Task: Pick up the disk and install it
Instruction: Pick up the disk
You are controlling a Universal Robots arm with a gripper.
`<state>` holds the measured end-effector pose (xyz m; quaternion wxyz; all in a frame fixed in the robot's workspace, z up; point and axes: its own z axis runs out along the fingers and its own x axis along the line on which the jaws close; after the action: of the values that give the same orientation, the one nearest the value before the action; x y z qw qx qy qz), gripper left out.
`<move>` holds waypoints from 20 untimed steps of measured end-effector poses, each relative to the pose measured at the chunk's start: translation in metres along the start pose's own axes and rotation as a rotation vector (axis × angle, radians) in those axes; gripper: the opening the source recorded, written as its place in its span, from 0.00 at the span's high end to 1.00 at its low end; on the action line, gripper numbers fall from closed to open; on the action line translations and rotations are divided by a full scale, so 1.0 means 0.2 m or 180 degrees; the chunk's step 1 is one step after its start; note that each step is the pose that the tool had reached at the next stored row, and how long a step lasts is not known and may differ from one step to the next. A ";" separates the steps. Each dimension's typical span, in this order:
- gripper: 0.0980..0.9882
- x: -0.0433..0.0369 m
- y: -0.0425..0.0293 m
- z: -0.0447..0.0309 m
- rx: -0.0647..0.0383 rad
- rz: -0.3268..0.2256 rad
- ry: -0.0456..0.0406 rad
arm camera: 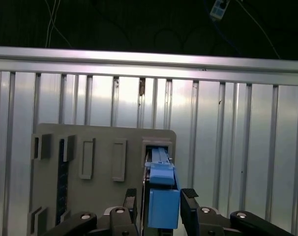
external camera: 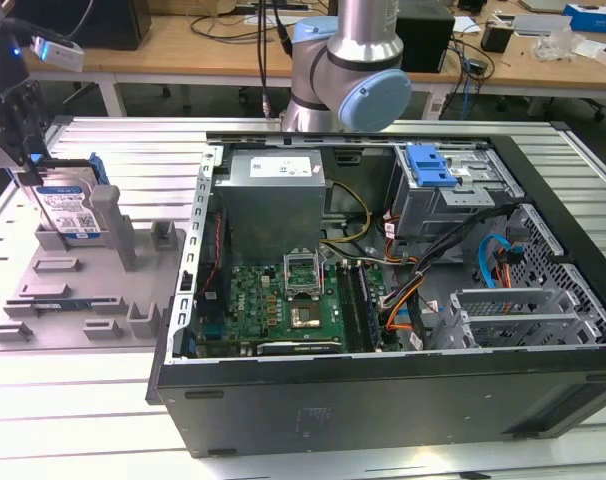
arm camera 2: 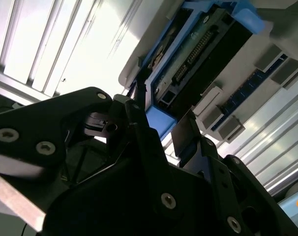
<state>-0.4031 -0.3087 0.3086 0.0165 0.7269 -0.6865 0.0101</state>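
The flat silver-grey disk with a white-and-blue label and a bright blue plastic carrier frame (external camera: 68,212) stands on edge in a slot at the far corner of a grey moulded fixture plate (external camera: 83,295), on the side at the exterior view's left. A tall grey post of the fixture (external camera: 108,218) rises just beside the disk, towards the exterior view's right. The black gripper (arm camera: 160,195) hangs directly above the disk. Its fingers (arm camera: 189,199) are spread and straddle the blue frame, one on each side. In the first wrist view a thin dark gap shows between the frame and the finger on one side, so no firm grasp is evident. In the second wrist view the blue frame edge sits between the same two fingertips. The fixture plate lies near the edge of the ribbed aluminium table (external camera: 103,150) at the exterior view's left. Beside it, towards the exterior view's right, lies an open black computer case (external camera: 383,385). Inside the case are a grey metal box with a white sticker (external camera: 273,195), a green circuit board (external camera: 273,300) and a blue ridged latch tab (external camera: 429,165) on a metal drive cage. The arm's silver and pale blue joint (external camera: 358,75) stands behind the case.
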 end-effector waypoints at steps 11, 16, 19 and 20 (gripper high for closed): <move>0.57 -0.002 0.000 0.029 0.0000 0.0012 -0.0007; 0.57 -0.010 0.003 0.033 -0.0001 0.0019 -0.0006; 0.57 -0.010 0.006 0.036 0.0000 0.0022 -0.0007; 0.57 -0.010 0.008 0.037 0.0000 0.0023 -0.0007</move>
<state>-0.4049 -0.3070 0.3011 0.0158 0.7244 -0.6892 0.0094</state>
